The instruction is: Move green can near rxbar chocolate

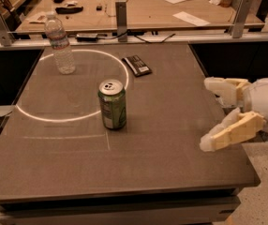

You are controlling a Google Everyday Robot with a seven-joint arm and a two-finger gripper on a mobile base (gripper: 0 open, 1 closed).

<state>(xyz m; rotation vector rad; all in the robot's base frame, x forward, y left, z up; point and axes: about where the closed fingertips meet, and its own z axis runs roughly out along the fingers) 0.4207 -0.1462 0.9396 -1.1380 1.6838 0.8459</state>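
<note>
The green can (pixel 112 104) stands upright near the middle of the dark table (pixel 162 139), silver top with pull tab up. The rxbar chocolate (pixel 137 65), a flat black bar with a white patch at its near end, lies behind the can toward the table's far edge. My gripper (pixel 209 114) is at the right edge of the table, well to the right of the can and apart from it. Its two pale fingers (pixel 227 134) are spread wide and hold nothing.
A clear plastic water bottle (pixel 61 44) stands at the far left of the table. A white ring of light (pixel 35 114) is marked on the tabletop. A wooden bench (pixel 148 8) with papers and small items stands behind a metal rail.
</note>
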